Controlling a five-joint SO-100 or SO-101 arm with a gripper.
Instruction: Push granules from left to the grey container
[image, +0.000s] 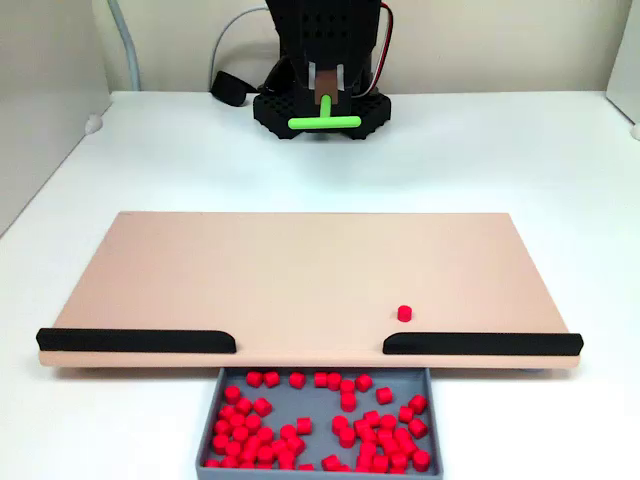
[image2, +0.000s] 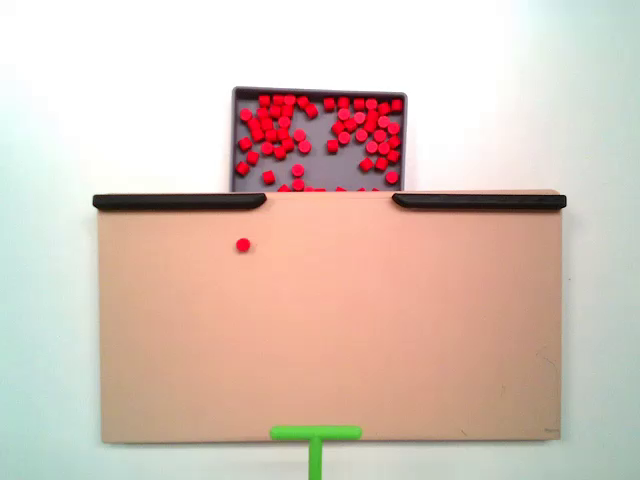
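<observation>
Fingers around green pusher, stray granule beside black rail.

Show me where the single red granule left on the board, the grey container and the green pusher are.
single red granule (image2: 243, 244): a fixed view, its top face.
grey container (image: 212, 413): a fixed view, its left wall.
green pusher (image2: 316, 433): a fixed view, middle of its crossbar.

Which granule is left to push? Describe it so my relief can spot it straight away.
Start at the pinkish-tan board with black rails along one long edge. One red granule lies alone on the board, just short of a rail beside the gap that opens onto the grey container; in a fixed view it shows at. All other granules are already in the container.
</observation>
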